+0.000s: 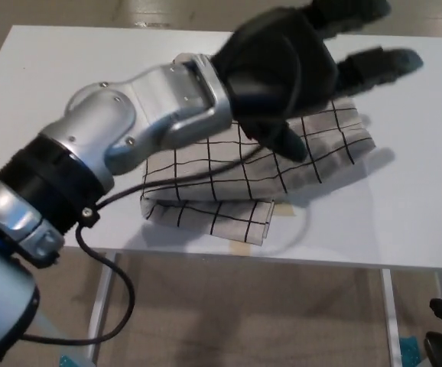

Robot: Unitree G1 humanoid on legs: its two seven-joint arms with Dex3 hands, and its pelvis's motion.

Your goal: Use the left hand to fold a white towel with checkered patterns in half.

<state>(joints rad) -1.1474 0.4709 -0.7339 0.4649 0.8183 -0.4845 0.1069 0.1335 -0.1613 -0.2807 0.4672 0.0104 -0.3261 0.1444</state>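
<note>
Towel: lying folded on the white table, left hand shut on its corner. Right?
Not quite. The head view shows the towel folded on the white table, but the left hand is open above it, fingers spread, holding nothing.
</note>
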